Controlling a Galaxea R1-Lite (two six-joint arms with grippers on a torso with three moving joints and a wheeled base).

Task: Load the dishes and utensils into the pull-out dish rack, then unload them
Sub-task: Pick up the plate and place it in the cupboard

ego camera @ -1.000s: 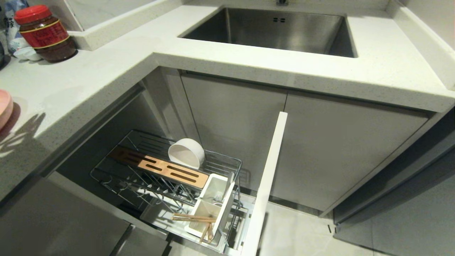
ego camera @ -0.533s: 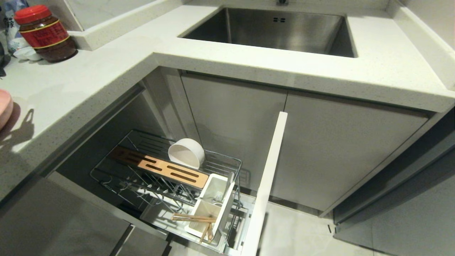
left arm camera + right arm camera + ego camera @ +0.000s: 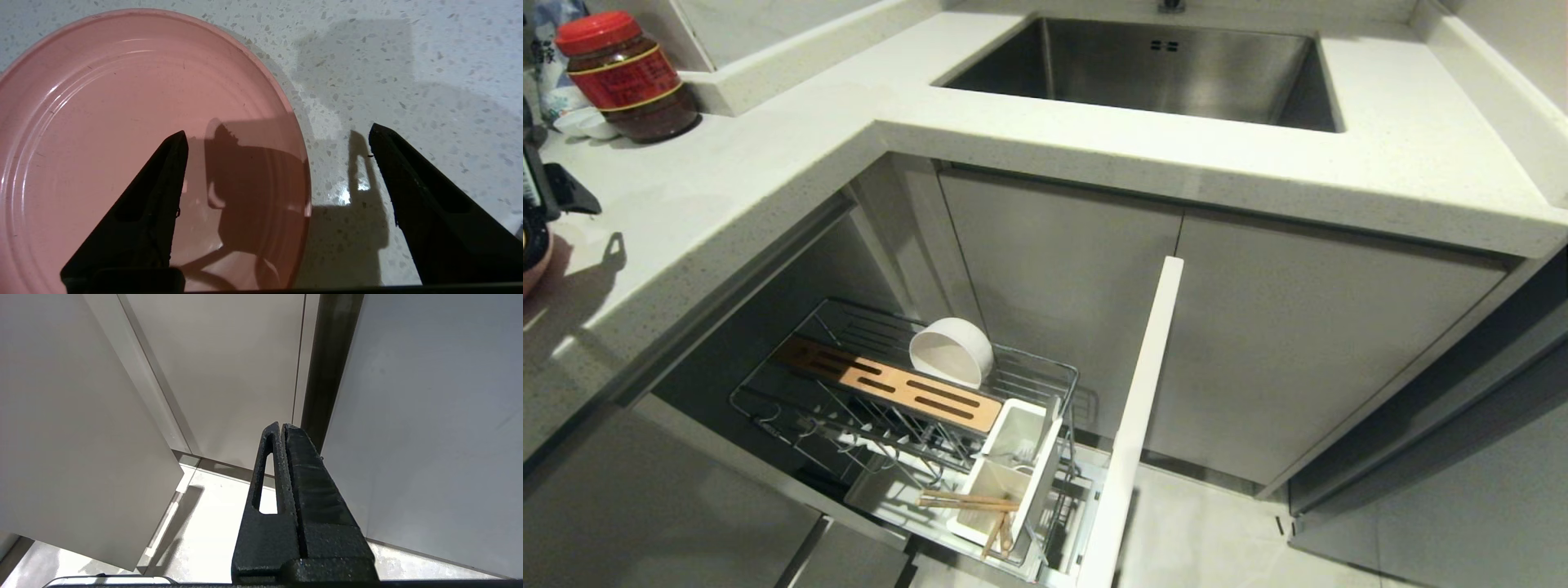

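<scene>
Pink plate [image 3: 122, 134] flat on counter; white bowl [image 3: 950, 352] tipped in pulled-out rack [image 3: 882, 384].

Table: pale speckled stone table [image 3: 768, 155], L-shaped.
Sink: steel sink [image 3: 1160, 69] set into the table.
Cabinets: grey cabinet doors [image 3: 1258, 327] below.
Floor: light floor tiles [image 3: 1217, 539].
Jar: red-lidded jar [image 3: 625, 77] in the corner.

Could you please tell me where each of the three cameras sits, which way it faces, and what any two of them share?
Head view: high on the robot, looking down at the countertop, sink and pull-out dish rack; the left pincer shows at the left edge.
Left wrist view: behind the open left pincer, facing down at the pink plate.
Right wrist view: behind the shut right pincer, facing cabinet panels.
Shared: head and left wrist views both show the countertop and plate.
</scene>
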